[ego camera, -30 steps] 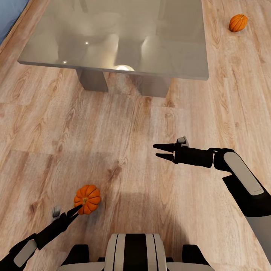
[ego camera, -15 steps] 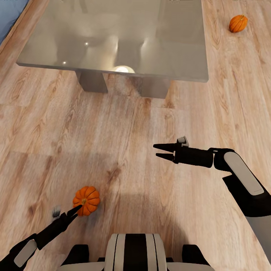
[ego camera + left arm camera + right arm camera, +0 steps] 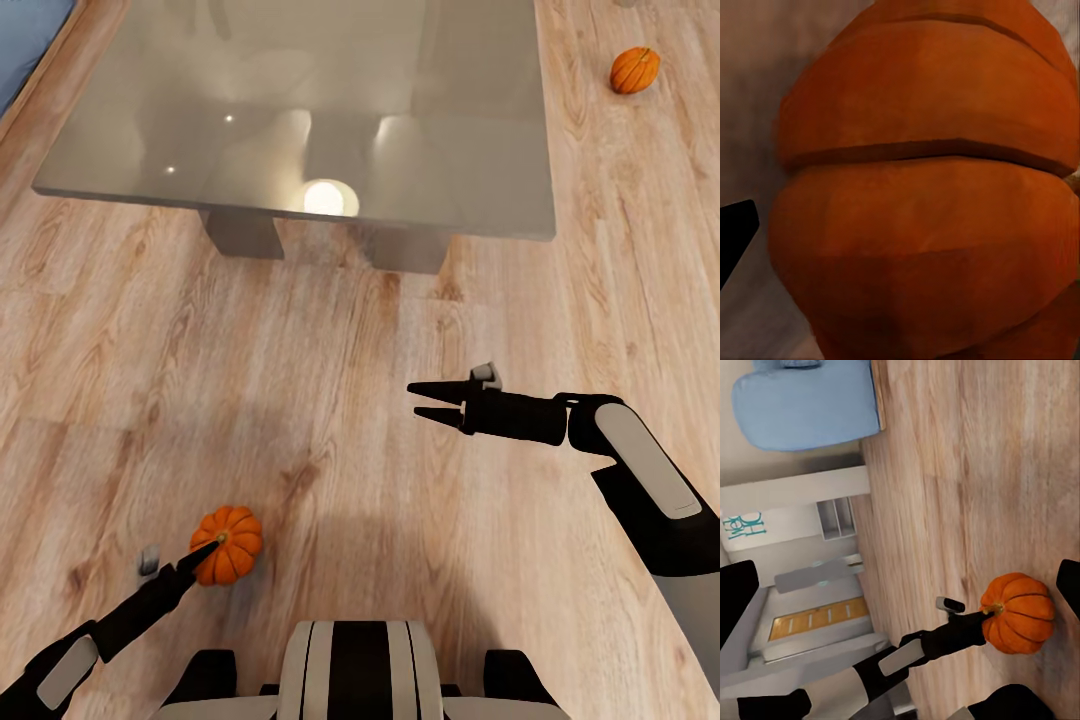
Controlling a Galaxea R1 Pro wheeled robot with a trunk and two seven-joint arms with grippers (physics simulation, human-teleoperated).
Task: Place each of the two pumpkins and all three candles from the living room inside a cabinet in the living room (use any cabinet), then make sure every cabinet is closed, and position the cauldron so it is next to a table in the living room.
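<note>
near pumpkin [image 3: 228, 545]: on the wood floor [image 3: 330, 330], low left in the head view, stem at the left hand's tip
left hand [image 3: 205, 548]: touching that pumpkin; grip cannot be told
far pumpkin [image 3: 635, 70]: floor, beyond the table [image 3: 420, 100]
right hand [image 3: 412, 399]: released, fingers apart, above bare floor

Two pumpkins, the near pumpkin [image 3: 227, 544] and far pumpkin [image 3: 635, 71]; one table [image 3: 470, 150]; two claws.
</note>
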